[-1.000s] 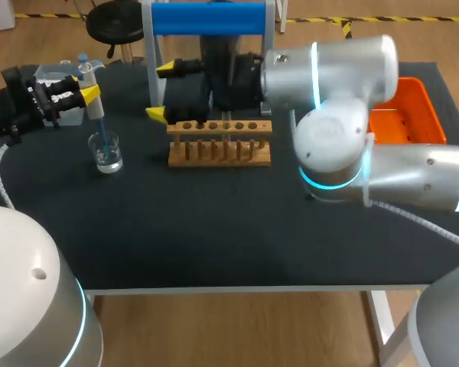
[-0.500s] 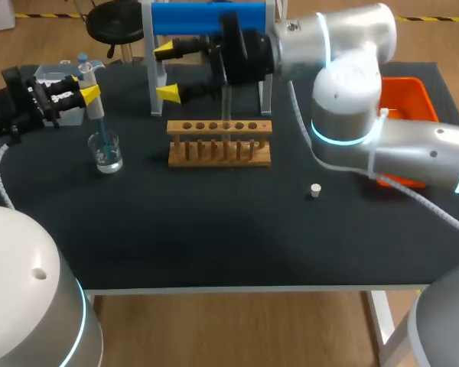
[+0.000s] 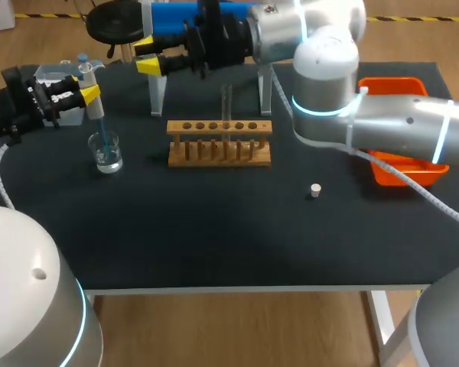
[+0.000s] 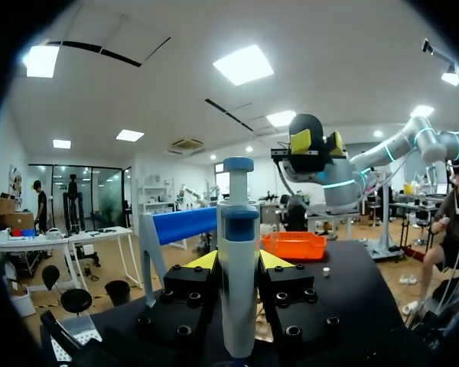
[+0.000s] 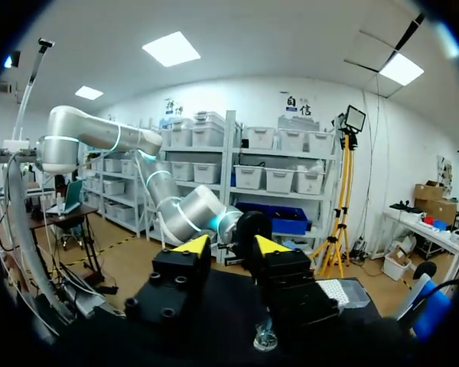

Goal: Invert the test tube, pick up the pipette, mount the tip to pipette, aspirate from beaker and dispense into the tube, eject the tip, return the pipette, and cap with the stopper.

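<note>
My left gripper (image 3: 89,93) is shut on the white-and-blue pipette (image 3: 92,95), which stands upright with its blue tip down in the glass beaker (image 3: 106,153). In the left wrist view the pipette (image 4: 237,283) fills the gap between the fingers of my left gripper (image 4: 237,261). The clear test tube (image 3: 226,103) stands upright in the wooden rack (image 3: 219,143). My right gripper (image 3: 147,57) hangs high over the table's back, left of the rack, open with nothing between its fingers (image 5: 193,245). A small white stopper (image 3: 315,190) lies on the mat right of the rack.
A blue bar on a white stand (image 3: 157,88) rises behind the rack, close to my right gripper. A clear tip box (image 3: 57,76) sits behind my left gripper. An orange tray (image 3: 402,172) lies at the right edge, partly under my right arm.
My right arm has swung up and to the left, away from the rack, and its fingers have drawn closer together. The tube stays in the rack. My left arm has not moved.
</note>
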Tool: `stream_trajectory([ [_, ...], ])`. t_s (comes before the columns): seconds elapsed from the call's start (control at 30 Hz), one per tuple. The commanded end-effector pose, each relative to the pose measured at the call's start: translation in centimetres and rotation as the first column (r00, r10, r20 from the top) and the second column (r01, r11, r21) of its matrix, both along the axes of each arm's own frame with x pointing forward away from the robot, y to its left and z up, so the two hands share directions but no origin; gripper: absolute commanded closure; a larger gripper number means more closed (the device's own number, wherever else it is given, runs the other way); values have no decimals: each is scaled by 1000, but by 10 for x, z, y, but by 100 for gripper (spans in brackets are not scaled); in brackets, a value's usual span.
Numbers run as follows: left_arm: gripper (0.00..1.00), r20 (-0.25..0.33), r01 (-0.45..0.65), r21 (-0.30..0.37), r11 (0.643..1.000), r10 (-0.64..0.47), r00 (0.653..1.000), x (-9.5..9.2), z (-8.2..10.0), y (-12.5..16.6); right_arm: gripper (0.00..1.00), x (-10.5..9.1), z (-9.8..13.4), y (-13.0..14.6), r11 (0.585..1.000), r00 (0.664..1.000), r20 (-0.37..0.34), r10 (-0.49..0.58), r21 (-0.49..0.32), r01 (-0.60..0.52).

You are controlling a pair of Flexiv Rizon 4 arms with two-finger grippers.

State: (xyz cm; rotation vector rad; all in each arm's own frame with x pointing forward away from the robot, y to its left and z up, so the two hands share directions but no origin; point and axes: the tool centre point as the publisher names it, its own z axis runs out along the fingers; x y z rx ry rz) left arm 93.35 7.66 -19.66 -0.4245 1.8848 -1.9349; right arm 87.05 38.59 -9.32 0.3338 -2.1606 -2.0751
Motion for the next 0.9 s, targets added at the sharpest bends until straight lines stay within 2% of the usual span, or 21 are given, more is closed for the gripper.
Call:
stream_trajectory([
  [0.03,100,2,4,-2,1000,-4,1000,0,0,1,100,12,0,19,997,997,-23,73,12,-73],
  [0.13,100,2,4,-2,1000,-4,1000,0,0,1,100,18,3,29,995,994,-65,90,37,-88],
  [0.6,100,2,4,-2,1000,-4,1000,0,0,1,100,32,7,70,993,991,-68,113,53,-110],
  [0.9,100,2,4,-2,1000,-4,1000,0,0,1,100,39,2,88,992,990,-68,120,48,-117],
])
